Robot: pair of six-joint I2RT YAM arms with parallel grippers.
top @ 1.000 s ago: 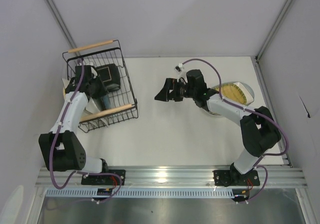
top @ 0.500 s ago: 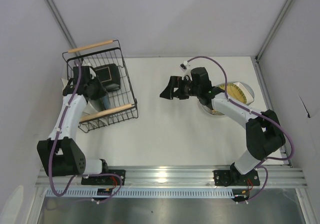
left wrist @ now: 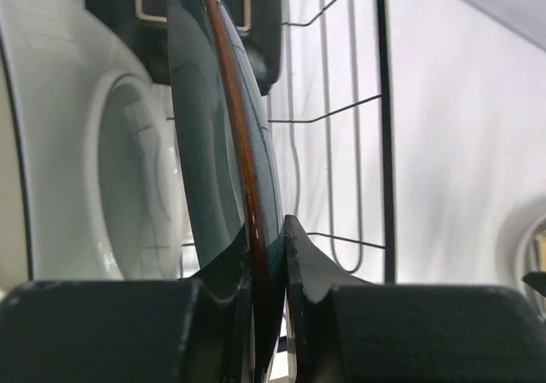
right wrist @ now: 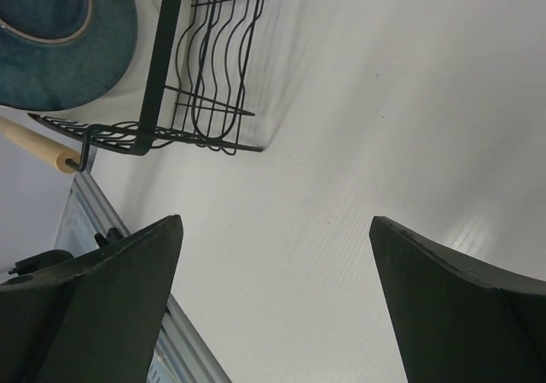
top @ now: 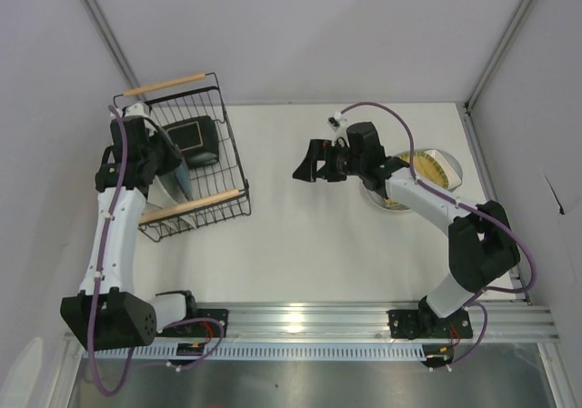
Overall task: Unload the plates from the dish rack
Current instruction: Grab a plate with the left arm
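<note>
Rack (top: 195,205): teal plate (left wrist: 213,144), sq plate (top: 193,137), white plate (left wrist: 128,187).

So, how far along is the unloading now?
Done: some plates lie stacked on the table, a yellow one on top. In hand: the left gripper is shut on a teal plate; the right gripper is open, empty. Left: a dark square plate and a white plate in the rack.

My white tabletop (top: 300,253) sits between plain grey walls (top: 300,35), a metal rail (top: 309,315) along its near edge.
</note>
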